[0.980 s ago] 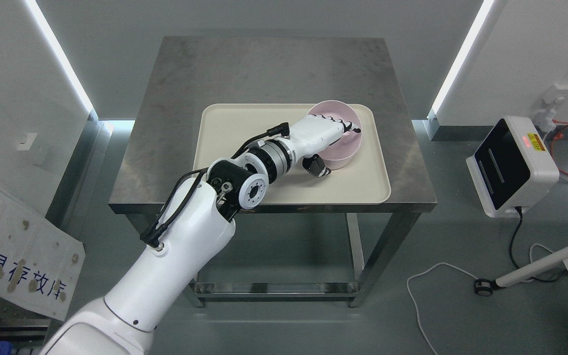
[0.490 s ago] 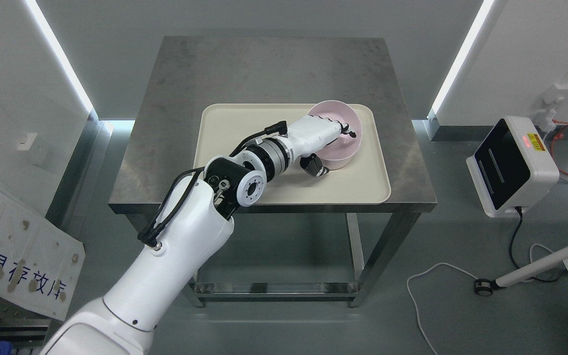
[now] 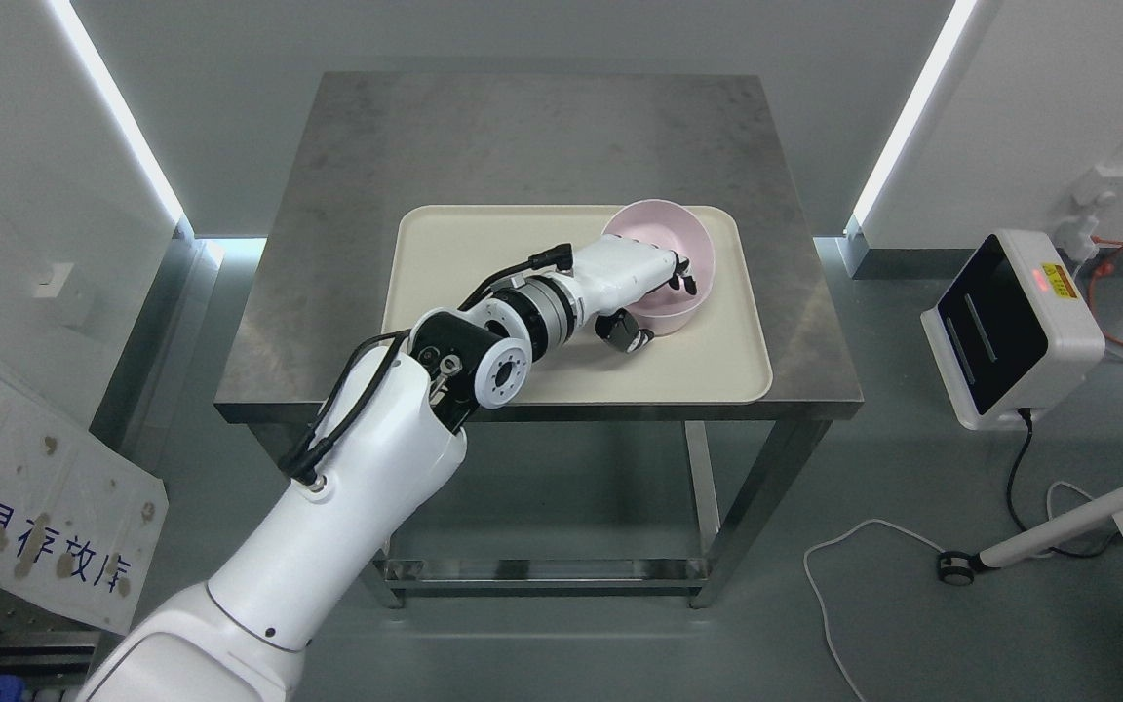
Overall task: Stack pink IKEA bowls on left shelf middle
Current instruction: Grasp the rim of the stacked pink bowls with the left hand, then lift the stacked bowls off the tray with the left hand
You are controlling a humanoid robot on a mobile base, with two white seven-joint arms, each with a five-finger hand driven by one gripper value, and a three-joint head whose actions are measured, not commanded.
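Pink plastic, the bowl (image 3: 667, 255) now sits tipped, its near-left side lifted off the cream tray (image 3: 445, 292) much as it was a second ago. The left hand (image 3: 641, 292) is closing on that near-left wall, four fingers (image 3: 680, 278) hooked inside the bowl and the thumb pressed against the outside below. The wrist has rolled and drawn slightly back toward the near left over the last second. I judge this to be the grasp before the lift: the hand is still closing and the bowl is still on the tray in the middle of the steel desk (image 3: 347, 195). No shelf and no second bowl show, so carrying and stacking remain undone.
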